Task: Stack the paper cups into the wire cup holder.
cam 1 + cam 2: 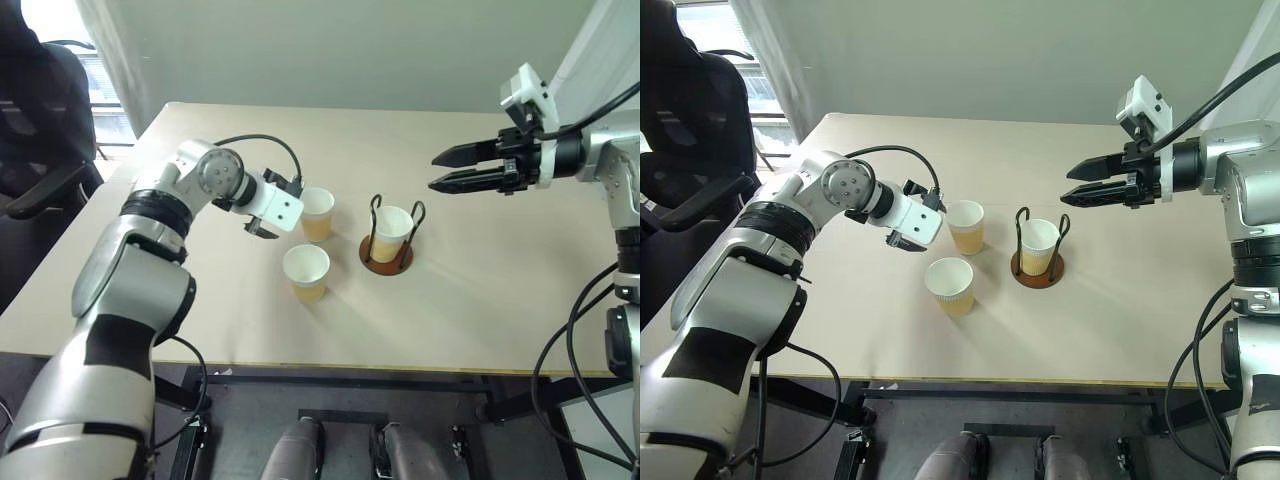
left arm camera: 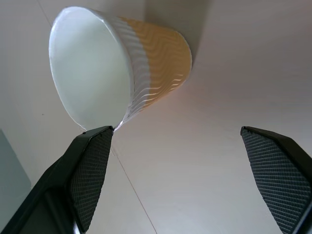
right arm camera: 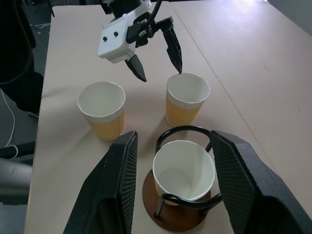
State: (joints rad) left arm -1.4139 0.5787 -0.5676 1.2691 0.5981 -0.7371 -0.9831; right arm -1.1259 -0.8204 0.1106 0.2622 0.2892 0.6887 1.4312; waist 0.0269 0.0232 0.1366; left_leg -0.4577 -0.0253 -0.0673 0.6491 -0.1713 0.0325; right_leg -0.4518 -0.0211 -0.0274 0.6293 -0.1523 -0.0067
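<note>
One cup [image 1: 391, 232] sits in your wire cup holder [image 1: 386, 254]; two cups [image 1: 316, 213] [image 1: 306, 271] remain on the table [image 1: 480, 290]. Left claw [image 3: 156, 58] spread by one; right claw [image 1: 440, 170] parted, empty.

Head eyes look down over table [image 1: 480, 320]; wrist views sit close, perhaps sharing cups [image 3: 187, 100].

Paper cups [image 3: 187, 100] — tan, zigzag-embossed (white inside); wire cup holder [image 3: 176, 213] — reddish-brown base.

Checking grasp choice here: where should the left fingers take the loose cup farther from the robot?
Across the upper wall just under the rim of the far cup, coming from its open left side with the left gripper. It stands upright, and the wire cup holder crowds its right.
</note>
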